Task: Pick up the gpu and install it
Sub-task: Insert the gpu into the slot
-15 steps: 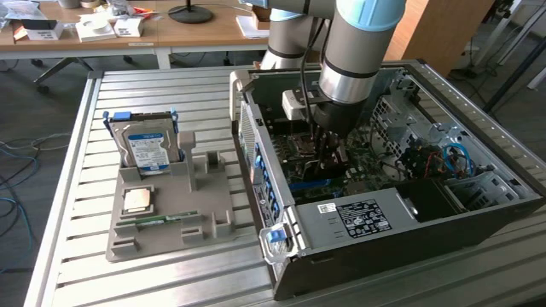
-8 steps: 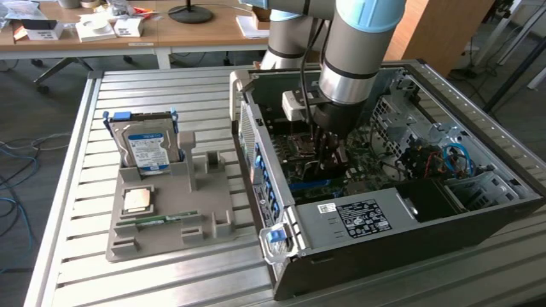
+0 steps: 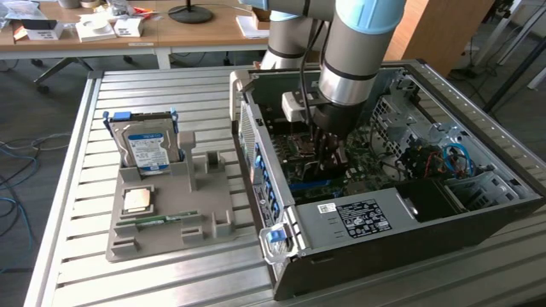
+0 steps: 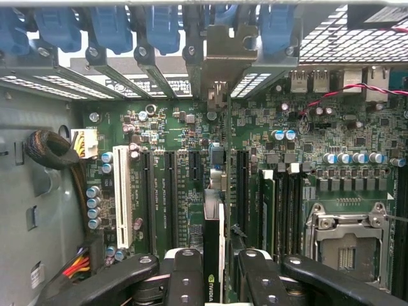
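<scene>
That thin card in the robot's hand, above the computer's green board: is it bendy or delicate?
The gpu looks like a thin flat board, so it is probably stiff, not floppy. Gripped edge-on in the hand without sagging, it seems fairly light. Being so thin, it might crack if pushed sideways.

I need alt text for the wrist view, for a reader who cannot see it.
The gripper holds a graphics card edge-on between its fingers, over the slots of a green motherboard inside a computer case.
</scene>
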### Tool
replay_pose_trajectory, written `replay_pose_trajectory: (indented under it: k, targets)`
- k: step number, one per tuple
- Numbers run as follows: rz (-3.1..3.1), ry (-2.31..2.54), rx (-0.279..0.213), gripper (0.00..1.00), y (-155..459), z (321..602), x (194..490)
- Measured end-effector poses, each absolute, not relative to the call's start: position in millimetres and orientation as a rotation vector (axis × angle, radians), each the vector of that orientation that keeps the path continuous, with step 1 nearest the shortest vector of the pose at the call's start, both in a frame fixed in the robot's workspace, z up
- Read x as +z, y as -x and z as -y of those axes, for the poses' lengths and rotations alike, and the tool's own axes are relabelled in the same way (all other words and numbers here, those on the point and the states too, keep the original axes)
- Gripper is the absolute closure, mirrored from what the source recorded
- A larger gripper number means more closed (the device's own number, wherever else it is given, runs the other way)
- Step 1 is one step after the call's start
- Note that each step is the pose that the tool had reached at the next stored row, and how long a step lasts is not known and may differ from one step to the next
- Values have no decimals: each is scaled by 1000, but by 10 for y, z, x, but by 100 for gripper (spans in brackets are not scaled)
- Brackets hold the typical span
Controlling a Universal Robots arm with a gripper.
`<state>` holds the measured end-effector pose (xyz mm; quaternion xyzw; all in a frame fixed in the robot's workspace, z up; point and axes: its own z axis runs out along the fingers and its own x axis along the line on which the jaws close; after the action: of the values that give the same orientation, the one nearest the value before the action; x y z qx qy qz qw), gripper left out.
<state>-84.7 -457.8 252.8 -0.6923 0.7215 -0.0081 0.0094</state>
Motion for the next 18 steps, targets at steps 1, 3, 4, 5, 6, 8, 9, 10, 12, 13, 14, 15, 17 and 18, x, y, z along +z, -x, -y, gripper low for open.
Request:
replay_pose_trajectory:
  k: [1,3,4,5,6,8,9,10,12,13,14,15,17,18]
  targets:
    - [-2253,2162,-25,74,847,4578,2525]
    - [-2253,2162,-25,74,847,4578,2518]
    - [-2253,2162,-25,74,847,4579,2518]
    - [-2253,2162,-25,74,847,4579,2518]
    - [-2253,2162,-25,74,847,4578,2518]
    - [-2253,2162,-25,74,847,4578,2517]
    - [-2253,2162,-25,74,847,4578,2517]
    - [-2252,2163,-25,74,847,4578,2517]
    - [-2248,2167,-25,74,847,4578,2517]
    - [-2248,2167,-25,74,847,4578,2517]
    - [-2246,2169,-25,74,847,4578,2517]
    - [-2243,2171,-25,74,847,4578,2517]
    - [-2240,2175,-25,74,846,4578,2517]
    - [-2238,2177,-25,74,845,4578,2516]
